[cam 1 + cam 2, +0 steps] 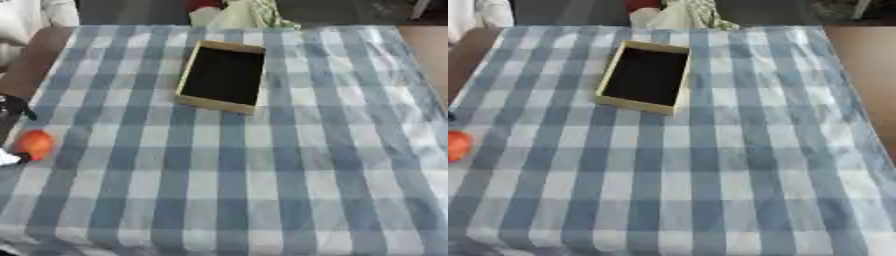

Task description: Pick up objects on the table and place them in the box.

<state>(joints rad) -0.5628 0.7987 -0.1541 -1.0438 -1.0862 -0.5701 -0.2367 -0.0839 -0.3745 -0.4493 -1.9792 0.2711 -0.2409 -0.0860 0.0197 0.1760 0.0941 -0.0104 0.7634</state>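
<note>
Black bit of my left hand shows at the left edge, fingers out of sight so I cannot tell its state | orange round object just below it, near the cloth's left border | wooden box, dark inside, well apart at far centre | blue-white checked tablecloth underneath.

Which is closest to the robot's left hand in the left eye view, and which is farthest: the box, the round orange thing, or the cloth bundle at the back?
1. Round orange thing: at the table's left edge, right beside the left hand.
2. Box: middle of the table, toward the far side.
3. Cloth bundle: past the table's far edge.
</note>
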